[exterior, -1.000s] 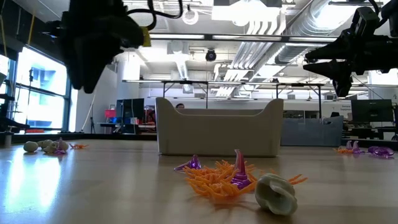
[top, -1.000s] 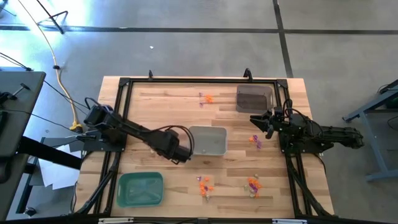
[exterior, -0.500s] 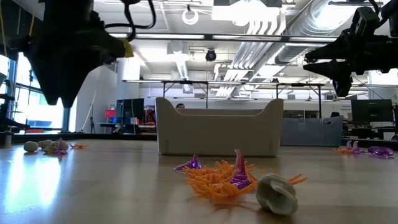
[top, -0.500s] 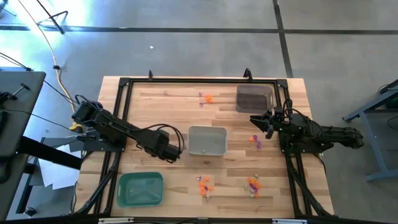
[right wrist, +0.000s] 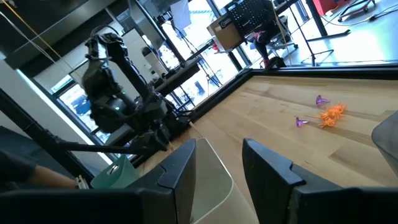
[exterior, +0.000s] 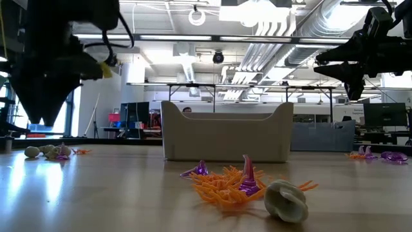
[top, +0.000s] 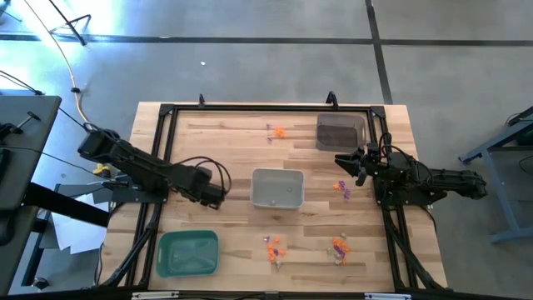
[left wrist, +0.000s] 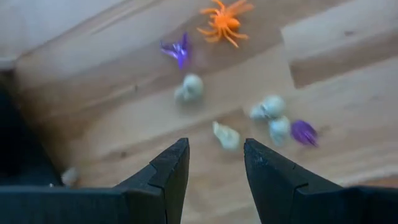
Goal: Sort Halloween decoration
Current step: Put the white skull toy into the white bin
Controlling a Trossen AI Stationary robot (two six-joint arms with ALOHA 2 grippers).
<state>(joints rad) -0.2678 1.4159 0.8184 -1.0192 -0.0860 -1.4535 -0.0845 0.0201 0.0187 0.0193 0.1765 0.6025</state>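
Several clusters of Halloween decoration (orange, purple, pale) lie scattered on the counter, around a grey tray. Left claw: jaws apart, empty, beside that tray's left side, above pale trinkets. Right claw: jaws apart, empty, near the dark tray.

No legible text, labels or numbers

From above, the Halloween decoration shows only as tiny orange and purple specks on the counter, shapes untellable. In the low view the left arm's hand is a dark silhouette, fingers indistinguishable, its upper part cut off
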